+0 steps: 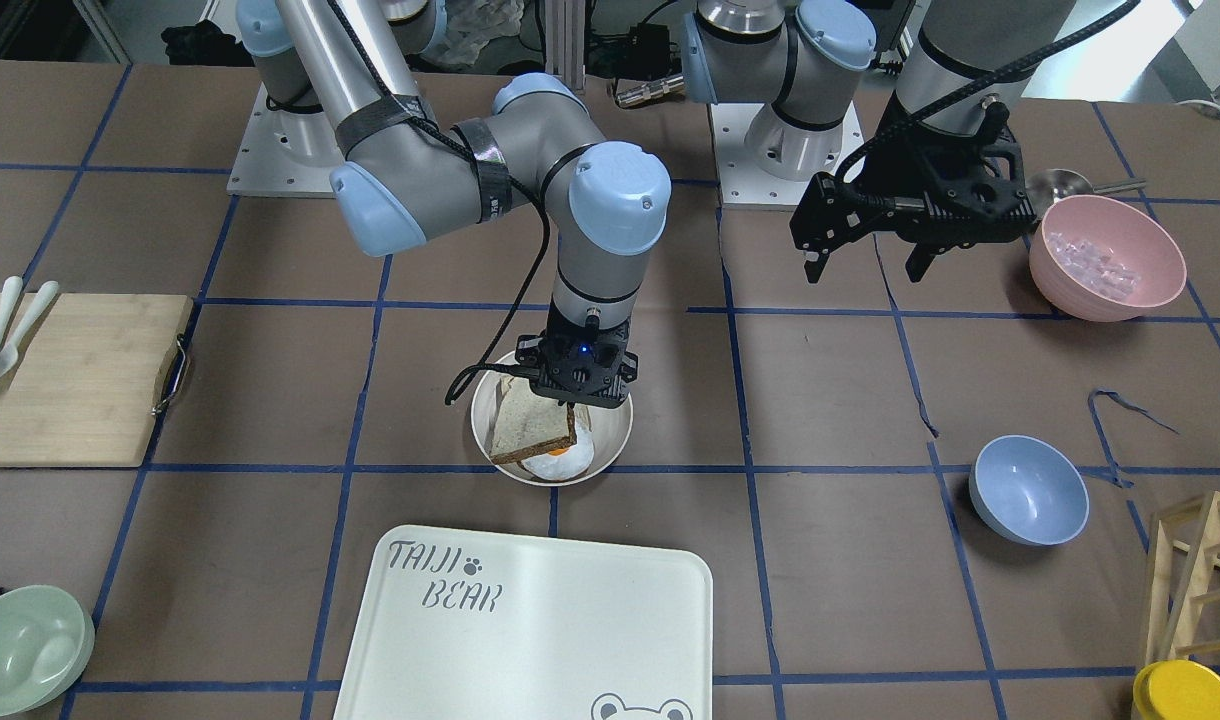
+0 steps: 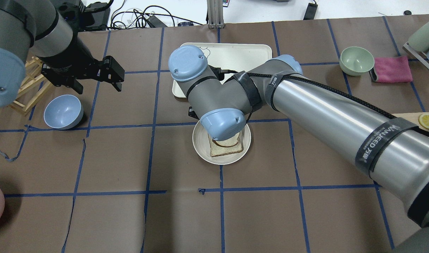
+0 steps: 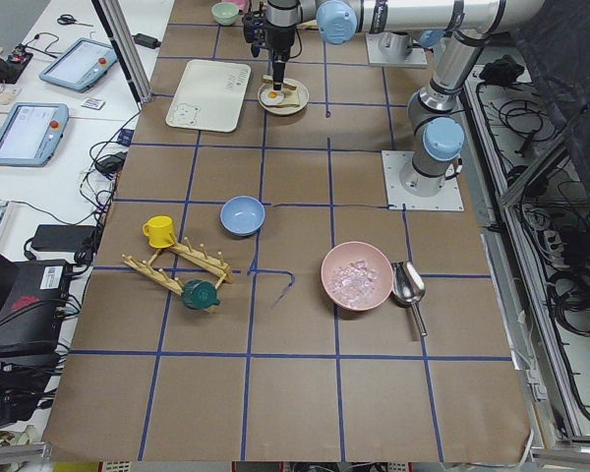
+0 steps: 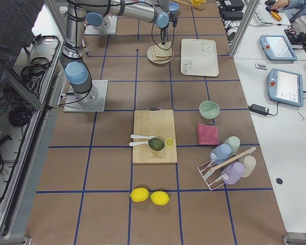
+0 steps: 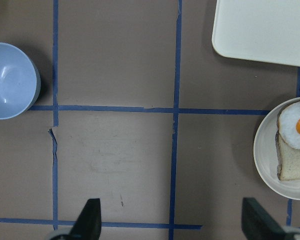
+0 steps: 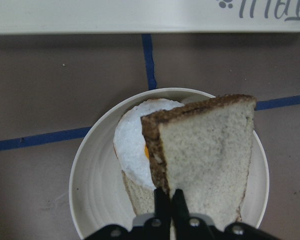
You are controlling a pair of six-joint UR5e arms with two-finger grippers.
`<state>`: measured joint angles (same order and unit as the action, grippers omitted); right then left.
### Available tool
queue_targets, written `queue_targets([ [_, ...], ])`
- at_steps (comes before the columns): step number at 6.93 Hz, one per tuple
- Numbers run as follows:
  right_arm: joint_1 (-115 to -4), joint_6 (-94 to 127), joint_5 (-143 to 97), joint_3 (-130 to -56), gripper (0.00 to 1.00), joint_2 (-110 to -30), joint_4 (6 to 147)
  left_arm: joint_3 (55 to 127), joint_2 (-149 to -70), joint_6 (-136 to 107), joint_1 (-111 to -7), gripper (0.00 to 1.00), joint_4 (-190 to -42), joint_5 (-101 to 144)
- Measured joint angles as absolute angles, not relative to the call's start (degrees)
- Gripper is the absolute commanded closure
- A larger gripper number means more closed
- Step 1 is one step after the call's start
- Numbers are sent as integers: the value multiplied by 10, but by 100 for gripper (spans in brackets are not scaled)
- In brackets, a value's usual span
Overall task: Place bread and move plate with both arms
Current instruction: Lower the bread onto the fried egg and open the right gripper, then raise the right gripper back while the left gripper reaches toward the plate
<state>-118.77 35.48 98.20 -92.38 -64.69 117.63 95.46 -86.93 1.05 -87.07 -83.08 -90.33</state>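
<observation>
Cream-white plate [image 1: 482,420] on the table [image 1: 830,400] holds a fried egg [image 1: 562,462] lying on a pale bread slice [image 6: 138,196]. Right gripper [image 6: 171,196] is pinched narrow on the dark-crusted bread [image 1: 532,428], held tilted over the egg and plate; can't tell if it touches. Left gripper [image 1: 865,270] is spread wide, well apart from the plate on the robot's left. TAIJI BEAR tray [image 1: 570,640] sits near the plate. Pink bowl [image 1: 1060,290] well off from the plate holds clear cubes. Blue bowl [image 1: 1028,490] is also well apart from the plate.

Reaching straight down with right tool [image 6: 170,196], pinched tight on bread [image 6: 205,150]; holding left tool [image 1: 865,265] raised aside, jaws spread wide.
</observation>
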Motion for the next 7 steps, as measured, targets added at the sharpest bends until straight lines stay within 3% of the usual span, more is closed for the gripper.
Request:
queue_targets([
  [1,-1189,353,979,-924,36,-643,1176,955,-872,11,-871,0,-831,-903],
  [2,-1192,351,978,-926,0,-641,1176,955,-876,11,-871,0,-830,-903],
  [5,-1191,325,966,-926,0,-649,1204,953,-880,11,-869,0,-829,-903],
  [7,-1117,262,905,-917,0,-689,1179,955,-882,10,-869,0,-829,-904],
])
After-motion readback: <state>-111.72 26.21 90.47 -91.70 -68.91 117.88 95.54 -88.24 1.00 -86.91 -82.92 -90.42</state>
